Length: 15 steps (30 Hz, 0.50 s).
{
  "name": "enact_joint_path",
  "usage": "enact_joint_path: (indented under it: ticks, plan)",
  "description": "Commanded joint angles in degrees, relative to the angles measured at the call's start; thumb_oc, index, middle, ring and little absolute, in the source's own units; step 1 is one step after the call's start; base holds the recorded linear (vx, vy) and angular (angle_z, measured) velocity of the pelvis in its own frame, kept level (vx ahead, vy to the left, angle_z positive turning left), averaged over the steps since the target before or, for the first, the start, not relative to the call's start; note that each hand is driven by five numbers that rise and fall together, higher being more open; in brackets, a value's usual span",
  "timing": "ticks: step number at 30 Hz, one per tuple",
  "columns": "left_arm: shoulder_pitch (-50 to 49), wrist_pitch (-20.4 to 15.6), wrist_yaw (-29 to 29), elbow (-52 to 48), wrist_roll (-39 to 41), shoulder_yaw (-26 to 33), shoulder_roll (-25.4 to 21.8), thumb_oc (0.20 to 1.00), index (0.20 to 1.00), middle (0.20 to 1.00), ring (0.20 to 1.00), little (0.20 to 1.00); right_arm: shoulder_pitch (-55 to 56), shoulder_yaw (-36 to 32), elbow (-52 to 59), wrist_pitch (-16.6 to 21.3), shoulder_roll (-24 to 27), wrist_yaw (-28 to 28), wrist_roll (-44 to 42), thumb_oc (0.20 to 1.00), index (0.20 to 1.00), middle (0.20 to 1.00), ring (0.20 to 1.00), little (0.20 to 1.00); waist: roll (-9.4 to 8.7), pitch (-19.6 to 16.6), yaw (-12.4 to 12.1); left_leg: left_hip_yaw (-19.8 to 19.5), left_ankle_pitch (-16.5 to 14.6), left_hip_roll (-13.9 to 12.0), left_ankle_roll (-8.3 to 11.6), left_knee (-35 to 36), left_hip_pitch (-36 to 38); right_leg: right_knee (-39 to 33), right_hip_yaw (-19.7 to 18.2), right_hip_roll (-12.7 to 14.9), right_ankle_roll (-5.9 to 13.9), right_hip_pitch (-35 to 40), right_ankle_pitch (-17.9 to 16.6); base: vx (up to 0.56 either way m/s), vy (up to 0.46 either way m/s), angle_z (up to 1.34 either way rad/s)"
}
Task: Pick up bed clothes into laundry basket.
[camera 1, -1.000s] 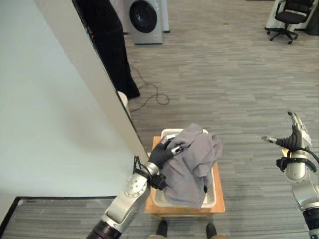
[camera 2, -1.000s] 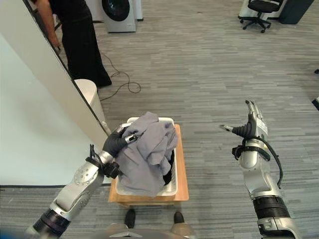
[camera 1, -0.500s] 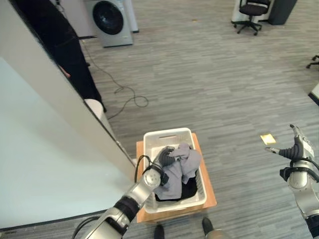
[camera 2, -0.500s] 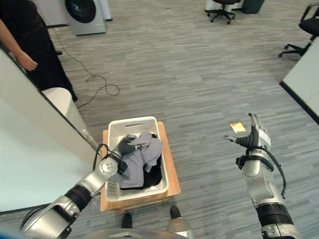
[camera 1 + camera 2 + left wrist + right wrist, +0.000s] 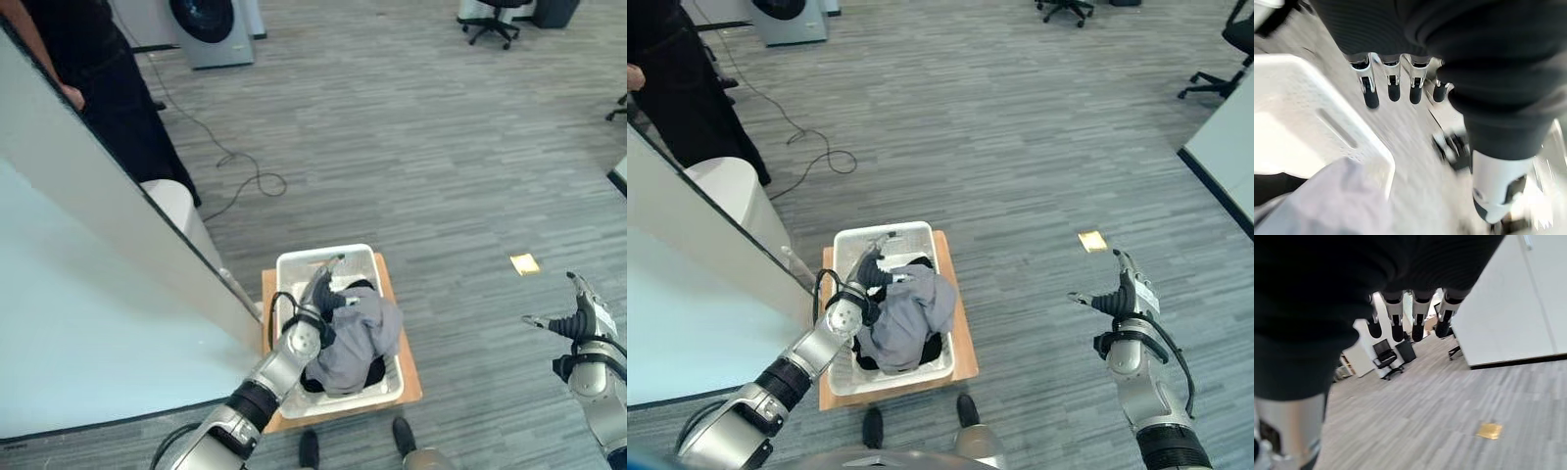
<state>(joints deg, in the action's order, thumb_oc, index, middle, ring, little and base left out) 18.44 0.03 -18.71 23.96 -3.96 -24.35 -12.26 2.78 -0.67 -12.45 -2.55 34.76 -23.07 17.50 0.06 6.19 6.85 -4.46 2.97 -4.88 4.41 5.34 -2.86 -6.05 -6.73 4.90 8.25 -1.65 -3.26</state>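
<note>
— Left hand [image 5: 315,297]: what is held by it?
— Nothing; its fingers [image 5: 1393,83] are seen straight and spread, above the far part of the laundry basket [image 5: 937,371].
— Where is the grey garment [image 5: 358,336]?
— Just beside the hand, heaped in the basket, on top of dark cloth.
— How will it handle?
— It is judged soft, light and limp; a bunched fold on top should be taken.
— And the right hand [image 5: 1122,297]?
— Well apart, held open and empty.
</note>
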Motion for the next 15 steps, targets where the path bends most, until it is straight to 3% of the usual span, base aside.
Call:
enact_joint_path:
  ticks: [1, 3, 5, 10, 12, 13, 14, 15]
  plan:
    - [4.9, -5.0, -0.6, -2.7, 7.2, -0.1, -1.1, 1.0, 1.0, 1.0, 1.0, 1.0, -1.4, -2.0, 4.5, 2.7, 1.6, -0.5, 0.1, 1.0, 1.0, 1.0, 1.0, 1.0, -1.76, -0.8, -3.0, -2.3, -4.9, 1.7, -0.68, -0.3, 1.3, 1.1, 4.5, -1.6, -0.21, -1.9, 1.9, 0.02, -0.094, 0.15]
    - [2.5, -6.5, 1.1, -11.5, 10.1, 1.7, -3.8, 1.0, 1.0, 1.0, 1.0, 1.0, -1.0, -1.4, 6.8, 3.9, 1.3, 0.5, -0.1, 1.0, 1.0, 1.0, 1.0, 1.0, -1.75, -0.6, -3.6, -2.9, -4.7, 1.2, -0.39, -0.3, 1.5, 1.1, 5.0, -2.0, -0.61, -1.0, 2.5, 0.01, -0.148, 0.17]
    - [-5.7, -9.9, 3.3, -24.9, 15.2, 8.0, -8.7, 1.0, 1.0, 1.0, 1.0, 1.0, 0.8, -1.8, 11.3, 5.8, 0.9, 1.8, 0.9, 1.0, 1.0, 1.0, 1.0, 1.0, -1.42, -0.1, -5.0, -4.0, -4.3, 0.4, 0.04, -0.3, 1.3, 1.1, 5.8, -2.7, -1.15, -0.2, 3.3, -0.03, -0.175, 0.19]
    - [-16.2, -12.6, 7.9, -34.5, 23.7, 15.8, -11.9, 1.0, 1.0, 1.0, 1.0, 1.0, 1.8, -2.4, 14.0, 7.8, -0.2, 3.5, 0.0, 1.0, 1.0, 1.0, 1.0, 1.0, -0.83, 1.2, -7.2, -5.7, -2.5, -0.6, 0.62, -0.3, 0.0, 1.1, 7.3, -3.9, -2.14, 0.3, 4.4, -0.07, -0.105, 0.28]
    - [-22.4, -13.0, 12.1, -36.8, 28.0, 19.4, -14.3, 1.0, 1.0, 1.0, 1.0, 1.0, 0.2, -2.4, 15.5, 8.6, 0.2, 5.4, -1.7, 1.0, 1.0, 1.0, 1.0, 1.0, 0.19, 2.8, -9.3, -7.5, -0.8, -0.4, 0.46, -0.5, -1.2, 1.1, 8.0, -4.2, -2.62, 0.2, 5.0, -0.3, -0.126, 0.32]
    - [-23.9, -12.7, 14.3, -36.3, 31.6, 20.8, -14.7, 1.0, 1.0, 1.0, 1.0, 1.0, -1.4, -1.6, 15.8, 8.9, 0.9, 6.3, -2.7, 1.0, 1.0, 1.0, 1.0, 1.0, -0.76, 5.2, -9.9, -8.3, -2.9, 1.5, 0.9, -6.3, -3.7, 1.1, 8.3, -2.7, -3.06, -0.5, 3.9, -0.33, -0.078, 0.21]
    - [-23.9, -12.7, 14.4, -36.3, 31.8, 21.0, -14.7, 1.0, 1.0, 1.0, 1.0, 1.0, -1.6, -1.5, 15.7, 8.9, 0.9, 6.3, -2.8, 1.0, 1.0, 1.0, 1.0, 1.0, -0.85, 5.3, -9.7, -8.4, -3.7, 1.8, 0.83, -7.8, -4.5, 1.1, 8.4, -2.6, -2.98, -0.5, 4.0, -0.41, -0.086, 0.28]
    - [-24.9, -12.7, 15.3, -35.8, 33.6, 22.0, -14.4, 1.0, 1.0, 1.0, 1.0, 1.0, -2.2, -0.8, 15.8, 9.0, 1.0, 6.7, -3.1, 1.0, 1.0, 1.0, 1.0, 1.0, -1.64, 5.9, -9.7, -8.3, -7.3, 2.9, 0.8, -14.1, -5.6, 1.1, 8.9, -1.4, -3.0, -1.5, 3.4, -0.25, -0.031, 0.31]
